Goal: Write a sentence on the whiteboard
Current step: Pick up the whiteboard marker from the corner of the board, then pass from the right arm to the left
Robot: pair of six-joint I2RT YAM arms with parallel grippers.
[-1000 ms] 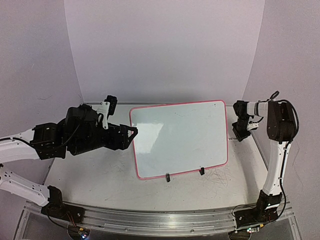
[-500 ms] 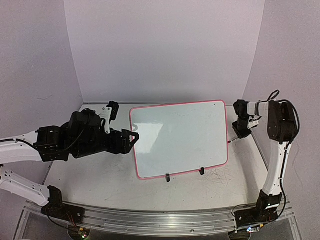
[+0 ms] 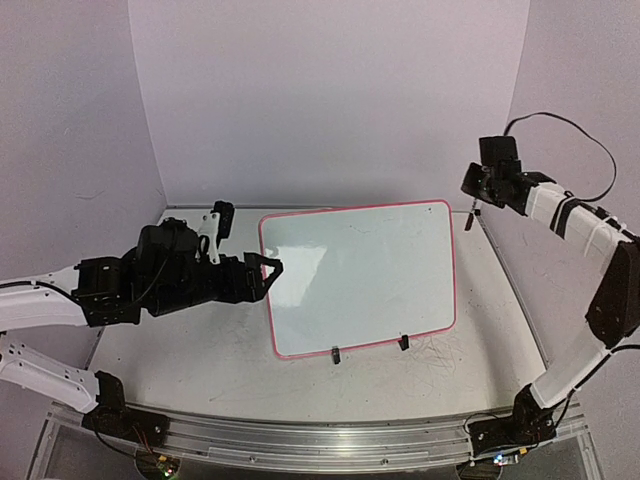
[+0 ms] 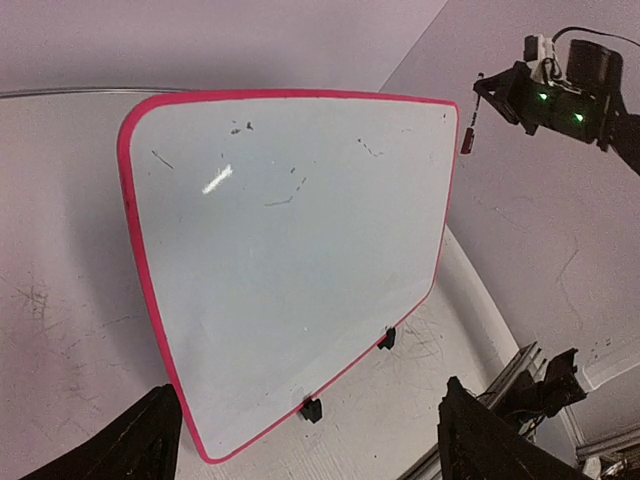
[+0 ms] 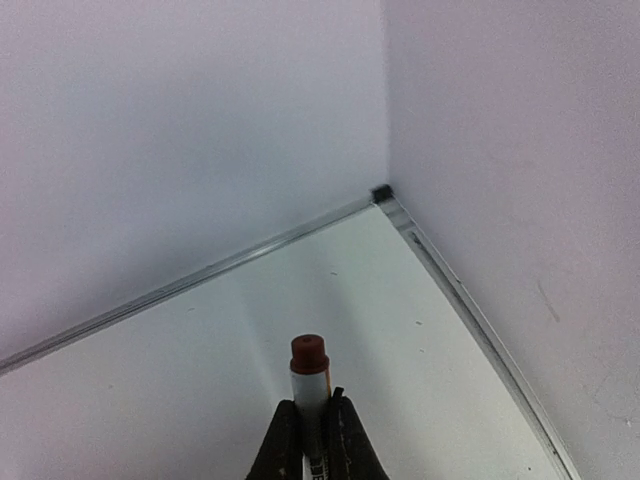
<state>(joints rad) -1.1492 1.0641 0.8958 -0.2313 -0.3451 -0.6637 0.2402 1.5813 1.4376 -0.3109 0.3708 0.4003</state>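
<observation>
**Loose board, marker far from it**

The whiteboard (image 3: 360,280) stands propped up on the table (image 3: 180,350) with no sentence on it yet, only faint stray marks. The right gripper (image 3: 478,192) is clamped on a red-tipped marker (image 5: 309,372), high over the far right corner and clear of the board. The left gripper (image 3: 267,269) sits at the board's left rim with fingers spread, gripping nothing — so marker pressure could shove the board and skew the line.

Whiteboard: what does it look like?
The whiteboard is a big white rectangle with rounded corners and a red-pink rim, standing propped up on the table. Two black clips sit on its near edge. It has only a few dark marks, no words. The open left hand is at its left edge. The right hand holds a marker away from it.
</observation>
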